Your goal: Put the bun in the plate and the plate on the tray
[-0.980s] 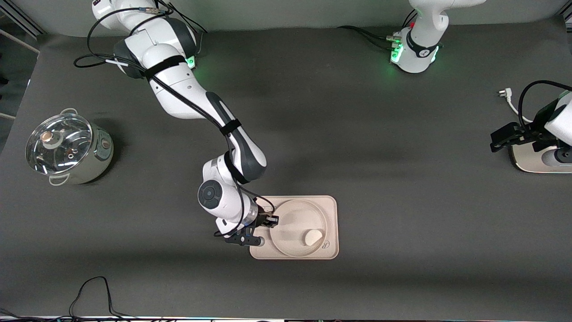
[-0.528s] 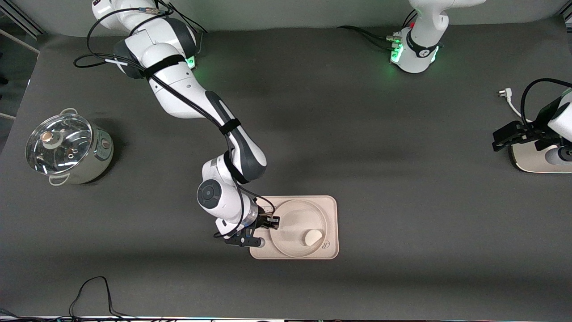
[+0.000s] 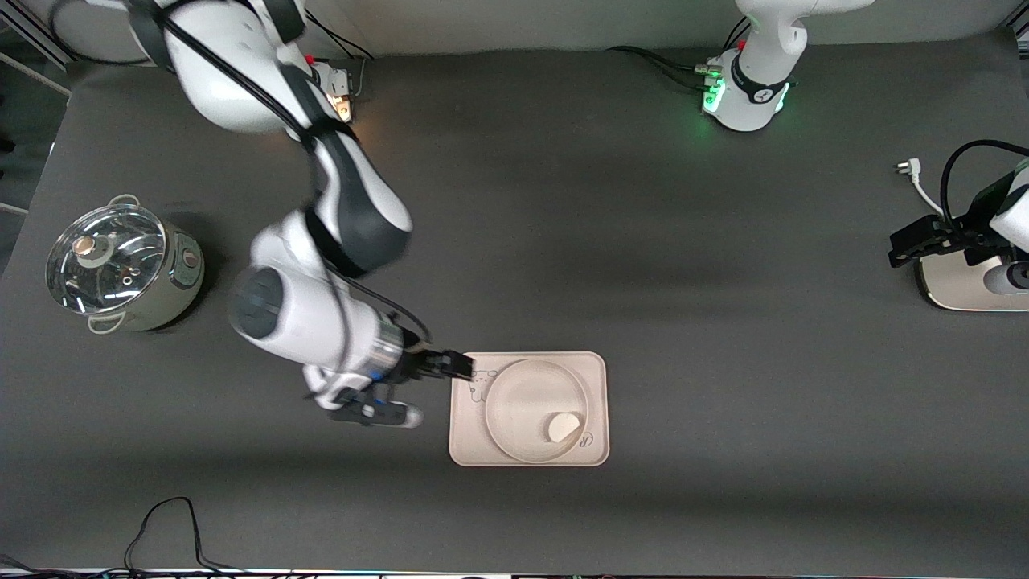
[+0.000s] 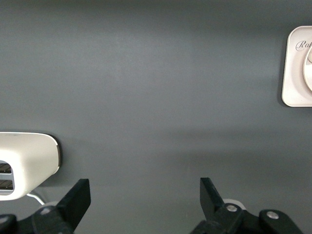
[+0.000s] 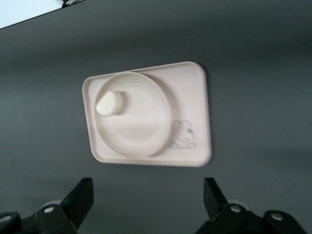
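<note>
Right gripper (image 3: 460, 366) up in the air over the tray's edge at the right arm's end, fingers spread wide with nothing between them; in the right wrist view both fingertips (image 5: 80, 195) well apart, framing bare table and the tray. Holds nothing.

Tray (image 3: 595, 386) flat on the dark table (image 3: 683, 241), toward the front camera, roughly midway between the 2 arms' ends. Cartoon animal drawing (image 3: 480, 386) uncovered on the tray's strip toward the right arm's end, beside the plate. Plate (image 3: 514, 402) sits on the tray, inside its rim, filling most of its width. Bun (image 3: 563, 426) lies in the plate, close to the plate's rim on the part nearer the front camera and toward the left arm's end. Same layout in the right wrist view: bun (image 5: 110, 104) in plate (image 5: 141, 126), plate on tray (image 5: 200, 112), drawing (image 5: 184, 135) clear of the plate.

Left gripper (image 3: 916, 241) waits at the left arm's end of the table, over a cream-white appliance (image 3: 957, 289), fingers parted and empty; in the left wrist view its fingertips (image 4: 78, 195) stand wide apart above bare table, with a corner of the tray (image 4: 292, 73) at the frame's edge.

Lidded steel pot (image 3: 120, 269) stands near the right arm's end, well apart from the tray.
</note>
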Controlling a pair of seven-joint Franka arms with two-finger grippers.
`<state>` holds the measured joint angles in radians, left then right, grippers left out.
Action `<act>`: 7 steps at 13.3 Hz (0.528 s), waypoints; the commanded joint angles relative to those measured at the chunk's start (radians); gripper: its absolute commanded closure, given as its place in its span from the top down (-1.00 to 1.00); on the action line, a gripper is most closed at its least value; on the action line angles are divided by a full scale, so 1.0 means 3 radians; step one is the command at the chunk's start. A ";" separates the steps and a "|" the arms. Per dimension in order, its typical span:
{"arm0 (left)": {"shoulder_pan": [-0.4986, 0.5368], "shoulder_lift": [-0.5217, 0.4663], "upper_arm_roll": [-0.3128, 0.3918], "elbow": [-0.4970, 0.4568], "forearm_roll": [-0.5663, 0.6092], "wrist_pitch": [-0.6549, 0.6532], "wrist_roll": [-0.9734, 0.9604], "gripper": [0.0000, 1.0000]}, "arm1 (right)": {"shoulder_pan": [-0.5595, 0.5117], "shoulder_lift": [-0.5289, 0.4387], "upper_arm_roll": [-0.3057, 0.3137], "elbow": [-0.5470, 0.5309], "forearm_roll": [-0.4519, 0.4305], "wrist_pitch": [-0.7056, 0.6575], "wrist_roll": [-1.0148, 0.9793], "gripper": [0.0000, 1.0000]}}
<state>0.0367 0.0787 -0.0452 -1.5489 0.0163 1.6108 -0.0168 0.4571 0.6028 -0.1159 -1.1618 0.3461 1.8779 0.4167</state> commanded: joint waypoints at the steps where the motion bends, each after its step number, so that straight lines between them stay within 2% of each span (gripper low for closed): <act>1: -0.0005 -0.0063 0.0007 -0.0027 0.0022 -0.0062 -0.0021 1.00 | -0.0382 -0.0954 0.0135 -0.0708 -0.0350 -0.0591 -0.0039 1.00; 2: -0.0005 -0.0063 0.0002 -0.0027 0.0022 -0.0057 -0.0021 1.00 | -0.0561 -0.1154 0.0156 -0.0739 -0.0432 -0.0832 -0.0064 1.00; 4: -0.0005 -0.0058 0.0007 -0.0027 0.0017 -0.0052 -0.0016 1.00 | -0.0832 -0.1481 0.0207 -0.0851 -0.0667 -0.1089 -0.0547 1.00; 7: -0.0010 -0.0048 0.0002 -0.0027 0.0017 -0.0026 -0.0026 1.00 | -0.1073 -0.1850 0.0182 -0.1112 -0.0964 -0.1116 -0.1117 1.00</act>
<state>0.0368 0.0787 -0.0449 -1.5489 0.0165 1.6058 -0.0168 0.1630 0.1258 -0.0751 -1.3952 0.1169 1.5271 0.1677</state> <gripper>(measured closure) 0.000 0.000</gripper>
